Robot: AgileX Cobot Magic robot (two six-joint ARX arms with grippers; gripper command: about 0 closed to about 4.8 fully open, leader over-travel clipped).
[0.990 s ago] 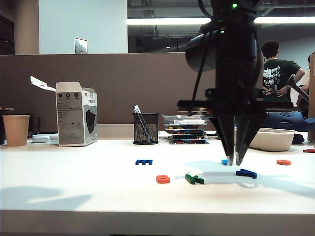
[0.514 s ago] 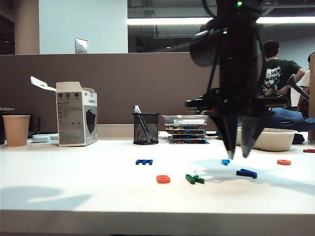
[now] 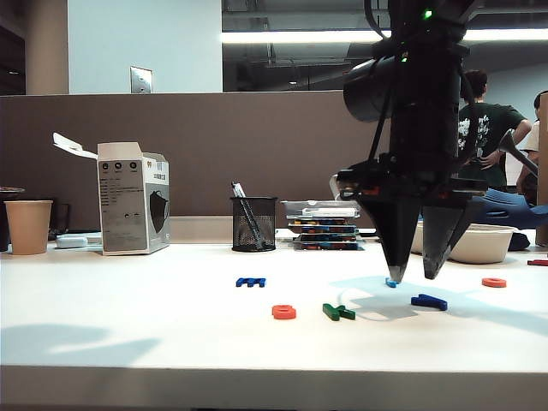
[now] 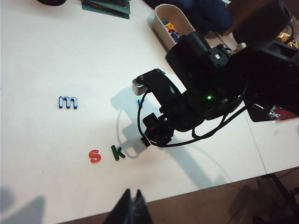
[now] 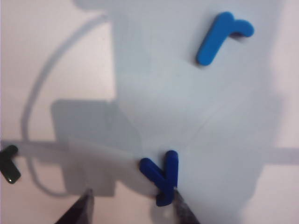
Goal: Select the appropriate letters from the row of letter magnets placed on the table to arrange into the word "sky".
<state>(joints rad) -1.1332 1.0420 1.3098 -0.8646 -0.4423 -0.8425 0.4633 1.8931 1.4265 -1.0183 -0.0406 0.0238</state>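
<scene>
On the white table [image 3: 128, 317] an orange-red s [image 3: 283, 312], a green k [image 3: 338, 312] and a dark blue y [image 3: 428, 301] lie in a line near the front. In the left wrist view the s [image 4: 95, 156] and k [image 4: 117, 152] sit side by side; the y is hidden behind the right arm. My right gripper [image 3: 413, 276] hangs open just above the table, behind the y. In the right wrist view the y [image 5: 162, 176] lies flat on the table below the fingertips of my right gripper [image 5: 133, 198]. My left gripper [image 4: 131, 192] is shut and empty over the table's front edge.
A dark blue m [image 3: 251, 282], a light blue letter [image 3: 390, 282] and another orange-red letter [image 3: 493, 282] lie further back. Along the rear stand a paper cup [image 3: 28, 227], a carton [image 3: 133, 199], a mesh pen holder [image 3: 254, 224], stacked trays [image 3: 325, 224] and a white bowl [image 3: 475, 244].
My right gripper's jaws have spread from nearly shut to open, and the gripper has drifted slightly right. The dark blue y lies where it was.
</scene>
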